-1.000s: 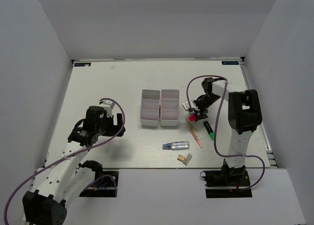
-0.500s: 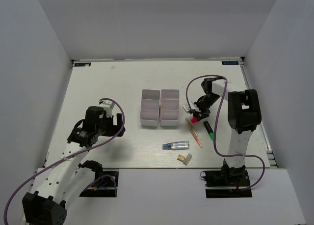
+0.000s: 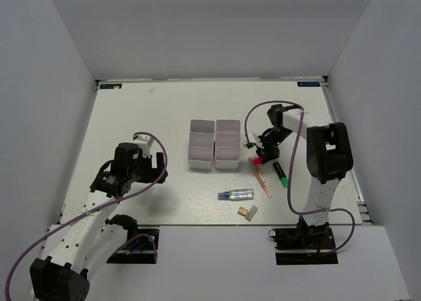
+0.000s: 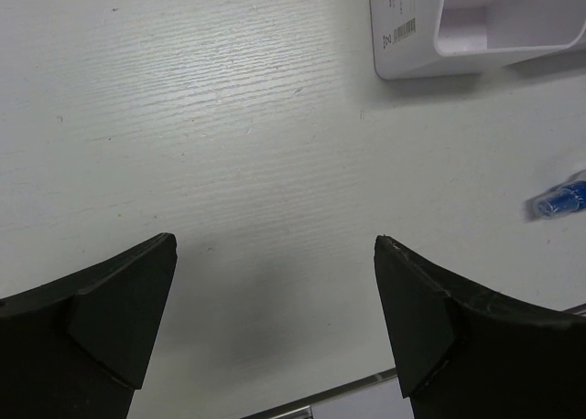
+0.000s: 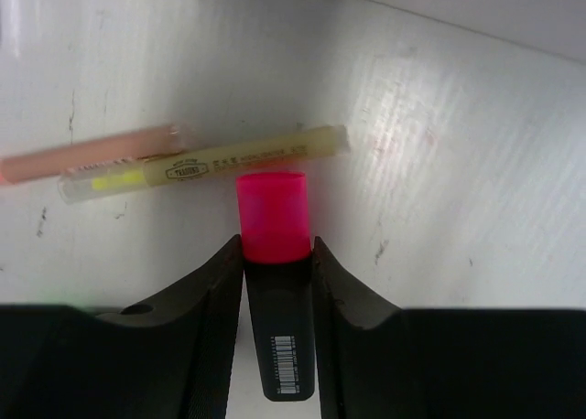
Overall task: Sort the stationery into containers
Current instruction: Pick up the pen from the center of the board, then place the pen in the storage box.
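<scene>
My right gripper [image 3: 262, 152] is shut on the red-capped black marker [image 5: 275, 254], just right of the two white trays [image 3: 214, 144]. The marker's pink-red cap [image 3: 257, 160] sticks out past the fingertips. In the right wrist view a thin orange pen [image 5: 92, 154] and a yellowish pen [image 5: 206, 163] lie on the table beyond the cap. The green-capped marker [image 3: 280, 173], the orange pen [image 3: 262, 181], the clear bluish tube [image 3: 236, 194] and the tan block [image 3: 248, 212] lie on the table. My left gripper [image 4: 275, 323] is open and empty over bare table at the left.
A tray corner [image 4: 476, 26] and the blue tip of the tube [image 4: 560, 199] show in the left wrist view. White walls enclose the table on three sides. The right arm's cable [image 3: 253, 117] loops above the gripper.
My right gripper has closed on the red-capped marker and shifted only slightly. The left arm has not moved.
</scene>
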